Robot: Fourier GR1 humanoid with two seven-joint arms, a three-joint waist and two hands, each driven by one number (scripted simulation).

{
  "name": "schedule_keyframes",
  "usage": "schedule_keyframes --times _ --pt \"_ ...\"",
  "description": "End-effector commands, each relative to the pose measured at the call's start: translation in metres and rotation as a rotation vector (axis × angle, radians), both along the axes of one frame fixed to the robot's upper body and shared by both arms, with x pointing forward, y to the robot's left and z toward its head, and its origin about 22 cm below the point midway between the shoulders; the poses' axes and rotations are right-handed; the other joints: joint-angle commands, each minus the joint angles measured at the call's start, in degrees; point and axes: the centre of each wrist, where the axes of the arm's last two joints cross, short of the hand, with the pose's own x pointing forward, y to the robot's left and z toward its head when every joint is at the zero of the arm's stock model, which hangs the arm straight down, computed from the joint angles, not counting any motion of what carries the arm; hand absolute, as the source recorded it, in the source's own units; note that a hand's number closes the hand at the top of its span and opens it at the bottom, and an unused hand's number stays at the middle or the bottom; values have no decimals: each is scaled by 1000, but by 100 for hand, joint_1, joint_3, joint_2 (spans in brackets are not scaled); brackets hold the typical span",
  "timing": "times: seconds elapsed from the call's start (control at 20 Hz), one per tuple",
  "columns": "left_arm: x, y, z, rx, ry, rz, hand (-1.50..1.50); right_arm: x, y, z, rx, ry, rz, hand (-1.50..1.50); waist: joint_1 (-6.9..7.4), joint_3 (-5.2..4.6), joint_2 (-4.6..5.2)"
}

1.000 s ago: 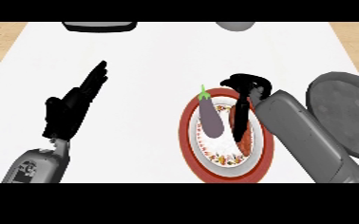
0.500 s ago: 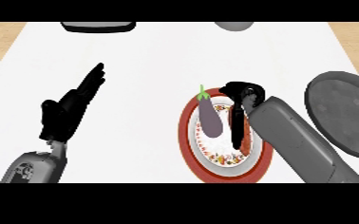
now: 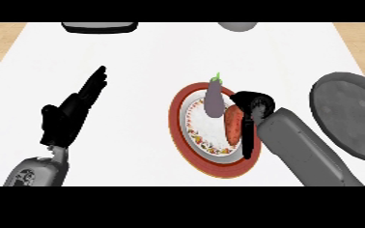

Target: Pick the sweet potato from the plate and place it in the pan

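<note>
White worktop (image 3: 157,53) w/ tan edges at the far corners; a dark tray-like thing (image 3: 99,27) and a grey rounded object (image 3: 237,26) sit at the far edge. Vs. a sec ago: my right hand (image 3: 251,107) has slid lower over the plate (image 3: 187,147), and the sweet potato (image 3: 232,124), partly hidden before, now shows more fully beside my fingers. My left hand looks unchanged. The sweet potato is an orange-red oval, lying lengthwise on the plate's right half, just right of the eggplant (image 3: 214,100), which is purple-grey w/ a green stem pointing away from me. Plate has a red rim and a white centre w/ a speckled pattern band. The pan (image 3: 341,113), grey and round, sits at the right, apart from the plate, partly cut off by the view's edge. My right forearm comes in from the lower right; the right hand is bent down over the plate, fingers straight and together, running along the sweet potato's right side and touching it, not curled round it. My left hand (image 3: 70,116) rests open at the left, fingers straight, pointing up and away.
</note>
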Motion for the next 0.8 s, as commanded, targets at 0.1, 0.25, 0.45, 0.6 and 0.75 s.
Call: schedule_keyframes --times 0.1,0.25,0.45,0.6,0.75 --pt "1 16 1 5 -5 -8 0 -14 12 -18 -76 57 5 -150 17 2 8" --pt "6 0 1 4 -3 13 0 -12 -4 -31 -53 87 88 150 30 5 18" --pt "10 -24 -1 -7 -1 -9 0 -8 3 -22 -49 118 112 150 7 3 13" --pt "-1 1 -8 4 11 -15 0 -24 19 -24 -44 95 114 150 3 1 2" --pt "7 20 8 9 -5 0 0 -21 19 -31 -24 104 97 150 14 2 8"
